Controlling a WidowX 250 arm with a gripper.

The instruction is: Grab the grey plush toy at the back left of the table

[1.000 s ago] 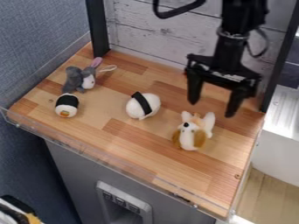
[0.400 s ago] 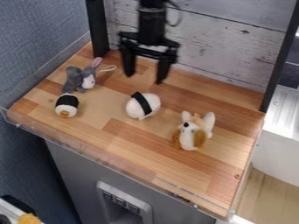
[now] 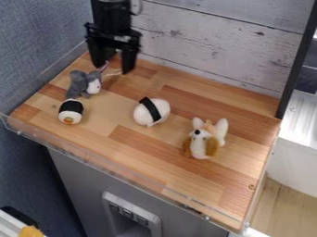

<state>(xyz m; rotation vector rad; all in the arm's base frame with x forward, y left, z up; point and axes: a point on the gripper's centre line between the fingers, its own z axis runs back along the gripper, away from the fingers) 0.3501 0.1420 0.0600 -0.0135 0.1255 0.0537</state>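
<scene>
From where I stand, the black claw (image 3: 112, 70) hangs at the worktop's (image 3: 148, 159) back left corner, spread and pinching nothing that I can see; nearest it is the grey plush (image 3: 77, 86), just in front, its pink ear (image 3: 103, 66) close to one finger; a pale cord loop (image 3: 113, 72) lies by that ear. A small drop or sideways slip could catch the loop or ear and drag the plush askew; a shove forward could tip it into the black-banded roll toy (image 3: 71, 111) just beside it. I count one grey plush, one roll toy, one white ball with a black strap (image 3: 160, 111), one dog plush (image 3: 205, 140); four toys altogether.
</scene>
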